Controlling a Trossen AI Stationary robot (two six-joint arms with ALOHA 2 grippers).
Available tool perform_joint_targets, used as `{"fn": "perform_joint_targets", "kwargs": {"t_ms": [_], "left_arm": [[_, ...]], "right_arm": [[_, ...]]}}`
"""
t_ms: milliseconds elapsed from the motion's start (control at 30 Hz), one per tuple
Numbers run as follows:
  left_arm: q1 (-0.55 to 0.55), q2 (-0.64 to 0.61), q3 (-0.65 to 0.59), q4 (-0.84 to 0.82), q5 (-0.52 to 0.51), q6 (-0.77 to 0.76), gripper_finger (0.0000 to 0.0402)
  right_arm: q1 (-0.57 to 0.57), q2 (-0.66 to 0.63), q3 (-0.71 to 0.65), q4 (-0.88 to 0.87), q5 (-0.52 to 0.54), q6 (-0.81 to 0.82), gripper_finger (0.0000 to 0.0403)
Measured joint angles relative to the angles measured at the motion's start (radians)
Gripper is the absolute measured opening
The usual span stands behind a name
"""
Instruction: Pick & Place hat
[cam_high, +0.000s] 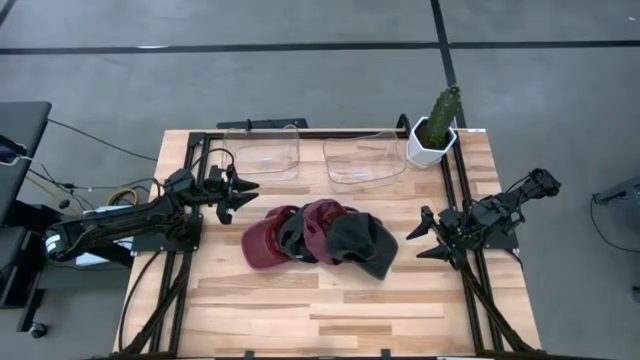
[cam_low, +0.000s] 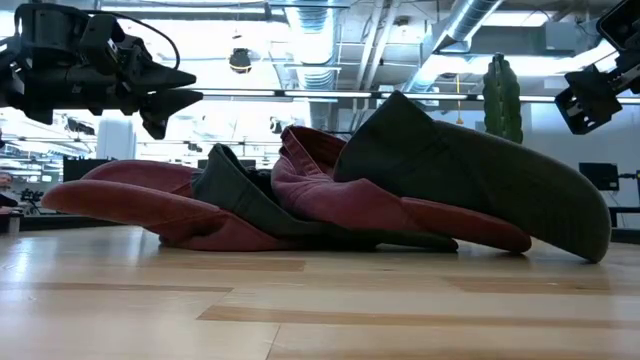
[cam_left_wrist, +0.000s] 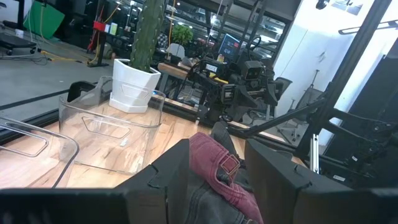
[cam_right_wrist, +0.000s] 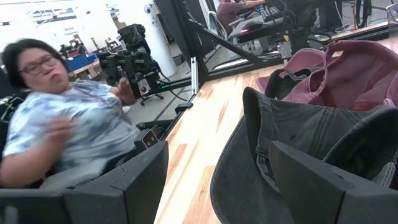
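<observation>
Centrally on the light wooden slatted table (cam_high: 340, 310) lies a heap of soft fabric caps: a dark red cap (cam_high: 266, 243) at the nine o'clock end, a maroon cap and a dark one (cam_high: 318, 228) in the middle, and a charcoal grey cap (cam_high: 362, 242) at the three o'clock end, all overlapping and touching. From table height the grey cap (cam_low: 480, 180) drapes over the maroon one (cam_low: 330, 190), with the red brim (cam_low: 120, 205) tilted up clear of the wood.

At about ten o'clock from the heap the left gripper (cam_high: 240, 196) hangs above the table, fingers spread apart and holding nothing, pointing toward the caps. At three o'clock the right gripper (cam_high: 422, 240) sits near the table's edge, fingers likewise apart and empty, just beside the grey cap (cam_right_wrist: 311, 143).

Toward twelve o'clock stand two clear plastic tubs (cam_high: 268, 155) (cam_high: 362, 160) side by side, and at one o'clock a green cactus in a white pot (cam_high: 434, 128). A person in a pale patterned shirt (cam_right_wrist: 81, 134) sits beyond the table.
</observation>
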Motion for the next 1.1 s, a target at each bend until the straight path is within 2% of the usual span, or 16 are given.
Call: {"fn": "perform_joint_targets", "kwargs": {"t_ms": [233,400,500,567,633,700,767,833,933,1033,1100], "left_arm": [[0.000,0.000,0.000,0.000,0.000,0.000,0.0152],[0.000,0.000,0.000,0.038,-0.011,0.015,0.0152],[0.000,-0.001,0.000,0.089,-0.035,0.041,0.0152],[0.000,0.000,0.000,0.087,-0.033,0.023,0.0152],[0.000,0.010,0.000,0.082,0.032,0.028,0.0152],[-0.009,0.028,0.000,0.082,0.155,0.045,0.0152],[-0.040,0.051,0.000,0.082,0.285,0.064,0.0152],[-0.093,0.076,0.000,0.082,0.359,0.085,0.0152],[-0.199,0.109,0.002,0.089,0.333,0.154,0.0152],[-0.280,0.139,0.060,0.093,0.238,0.250,0.0152],[-0.306,0.162,0.119,0.097,0.229,0.291,0.0152]], "right_arm": [[0.000,0.000,0.000,-0.003,-0.004,-0.001,0.0270],[0.000,-0.001,0.030,-0.078,-0.208,-0.031,0.0270],[0.000,-0.002,0.053,-0.061,-0.353,-0.032,0.0270],[0.000,-0.001,0.054,-0.076,-0.391,-0.038,0.0270],[0.000,-0.001,0.054,-0.115,-0.402,-0.079,0.0270],[0.000,-0.001,0.054,-0.136,-0.422,-0.074,0.0270],[0.000,-0.001,0.054,-0.153,-0.426,-0.054,0.0270],[0.000,-0.001,0.054,-0.161,-0.419,-0.055,0.0270],[-0.003,0.000,0.054,-0.131,-0.396,-0.197,0.0270],[-0.013,-0.002,0.055,0.054,-0.341,-0.374,0.0270],[-0.021,-0.001,0.055,0.169,-0.331,-0.532,0.0270]]}}
